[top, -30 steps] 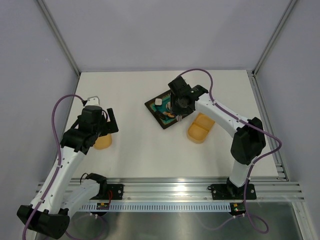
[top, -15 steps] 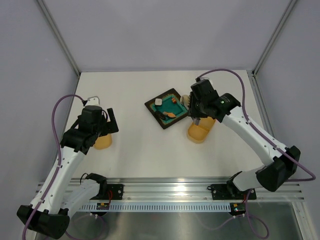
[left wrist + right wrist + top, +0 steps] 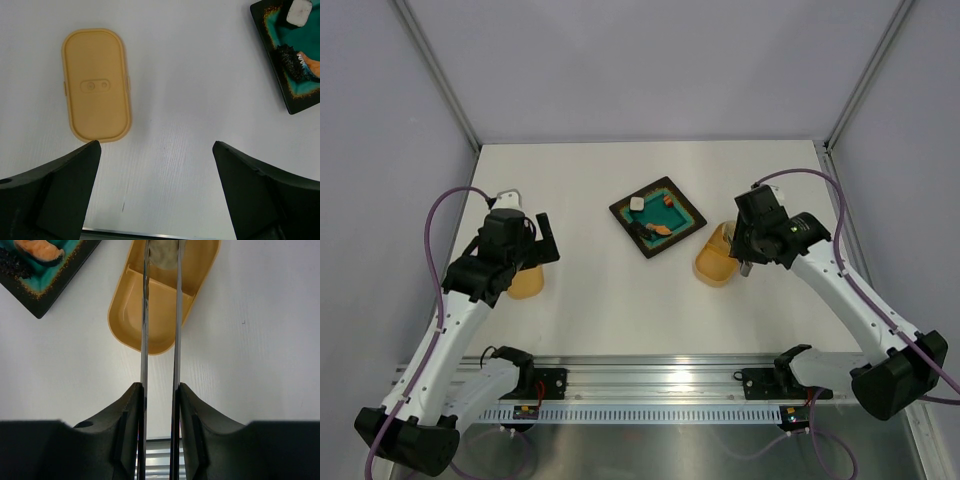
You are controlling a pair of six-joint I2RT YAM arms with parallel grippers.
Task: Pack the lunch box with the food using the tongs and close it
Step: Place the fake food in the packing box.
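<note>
My right gripper (image 3: 160, 386) is shut on the silver tongs (image 3: 145, 315), gripping both arms. The tong tips pinch a beige ball (image 3: 163, 254) over the far compartment of the yellow-orange lunch box (image 3: 122, 315). In the top view that gripper (image 3: 744, 258) hangs at the box's (image 3: 710, 266) right side. The teal plate (image 3: 628, 232) still carries a white cube (image 3: 637, 203), an orange slice (image 3: 661, 228) and a reddish bit (image 3: 667, 202). My left gripper (image 3: 156, 146) is open and empty above bare table, just right of the lid (image 3: 96, 85).
The plate (image 3: 267, 35) lies a hand's width left of the lunch box, with a dark piece (image 3: 289, 59) on it. An aluminium rail (image 3: 660, 372) runs along the table's near edge. Frame posts stand at the back corners.
My right arm swung from above the plate to the right, carrying the beige ball in the tongs over the lunch box. The left arm stayed still.
</note>
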